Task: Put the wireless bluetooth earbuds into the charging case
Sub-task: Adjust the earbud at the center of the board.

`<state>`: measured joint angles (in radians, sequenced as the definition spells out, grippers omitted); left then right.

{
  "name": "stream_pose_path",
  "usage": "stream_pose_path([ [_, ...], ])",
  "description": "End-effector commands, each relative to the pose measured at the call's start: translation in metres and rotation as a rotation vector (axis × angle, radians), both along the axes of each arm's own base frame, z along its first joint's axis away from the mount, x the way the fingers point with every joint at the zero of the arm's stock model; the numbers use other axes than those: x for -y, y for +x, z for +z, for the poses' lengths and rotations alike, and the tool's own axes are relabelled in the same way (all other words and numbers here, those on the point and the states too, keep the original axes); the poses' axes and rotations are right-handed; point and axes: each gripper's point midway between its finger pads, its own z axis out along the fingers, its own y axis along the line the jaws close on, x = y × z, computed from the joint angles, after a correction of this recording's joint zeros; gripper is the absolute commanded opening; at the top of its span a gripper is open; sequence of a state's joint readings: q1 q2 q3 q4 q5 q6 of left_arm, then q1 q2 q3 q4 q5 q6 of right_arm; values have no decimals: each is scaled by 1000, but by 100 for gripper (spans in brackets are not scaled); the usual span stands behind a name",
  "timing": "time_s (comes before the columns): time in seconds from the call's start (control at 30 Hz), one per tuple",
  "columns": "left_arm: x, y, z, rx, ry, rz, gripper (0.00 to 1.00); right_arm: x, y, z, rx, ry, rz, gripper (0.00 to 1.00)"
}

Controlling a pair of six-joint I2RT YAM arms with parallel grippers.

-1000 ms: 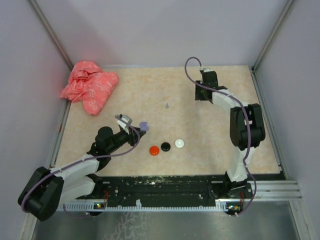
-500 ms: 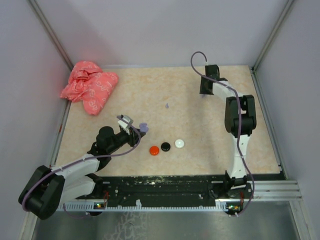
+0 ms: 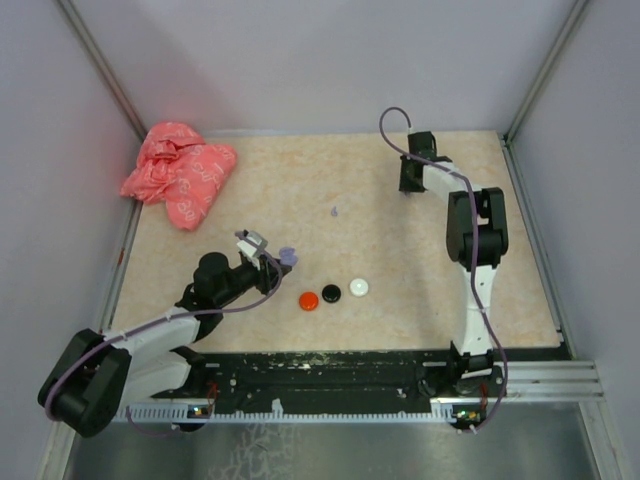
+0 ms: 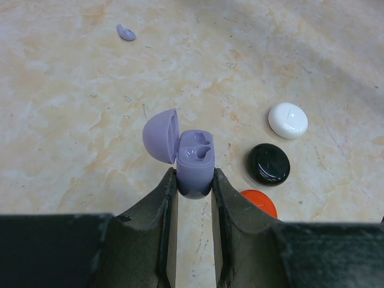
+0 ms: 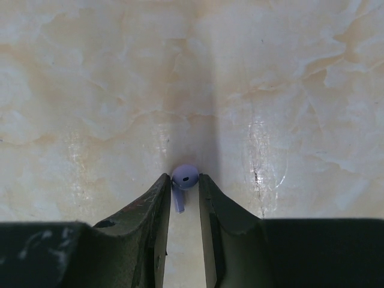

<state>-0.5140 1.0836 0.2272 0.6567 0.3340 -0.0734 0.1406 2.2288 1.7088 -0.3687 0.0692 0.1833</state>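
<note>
Overhead, we see a beige marbled worktop [image 3: 420, 250] with two arms reaching over it. At its far left corner lies a crumpled pink bag [image 3: 178, 180]. Right of that and nearer the arm bases, the left pincer [image 4: 193, 176] is closed narrowly on the lower body of a lilac charging case [image 4: 195, 159]. The case's lid stands hinged open to the left, and we see two hollow sockets inside.

Beyond the case and well apart from it, a loose lilac earbud [image 4: 126, 33] lies on the worktop. Just right of the case, three round discs sit in a short row, near one another but not touching: an orange-red disc [image 3: 309, 300], a black disc [image 3: 331, 293] and a white disc [image 3: 359, 287].

At the far right, near the back edge, the right pincer [image 5: 183, 179] points down at the worktop. Its fingers are almost together, pinching a second lilac earbud [image 5: 186, 175] at their tips, its stem lying back between them. We cannot tell whether this earbud is lifted clear of the worktop.
</note>
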Motion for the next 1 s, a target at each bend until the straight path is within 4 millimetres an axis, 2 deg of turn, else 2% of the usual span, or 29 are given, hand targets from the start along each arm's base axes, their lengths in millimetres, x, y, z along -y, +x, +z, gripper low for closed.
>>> stream_pose_path([
  [0.0, 3, 4, 15, 38, -25, -14, 0, -2, 2, 0, -8, 13, 26, 23],
  [0.13, 4, 0, 18, 45, -36, -25, 0, -7, -19, -1, -40, 26, 71, 18],
  [0.23, 4, -2, 21, 48, -47, -31, 0, -18, -43, 1, -71, 34, 123, 18],
  [0.47, 5, -9, 26, 56, -75, -51, 0, -61, -125, 4, -140, 28, 270, 18],
  [0.67, 4, -14, 28, 62, -88, -57, 0, -85, -193, 2, -211, -1, 388, 20],
  [0.8, 4, -15, 29, 62, -94, -60, 0, -91, -216, 5, -222, -30, 424, 22],
  [0.97, 6, -17, 27, 54, -98, -67, 0, -94, -232, 1, -236, -61, 451, 33],
])
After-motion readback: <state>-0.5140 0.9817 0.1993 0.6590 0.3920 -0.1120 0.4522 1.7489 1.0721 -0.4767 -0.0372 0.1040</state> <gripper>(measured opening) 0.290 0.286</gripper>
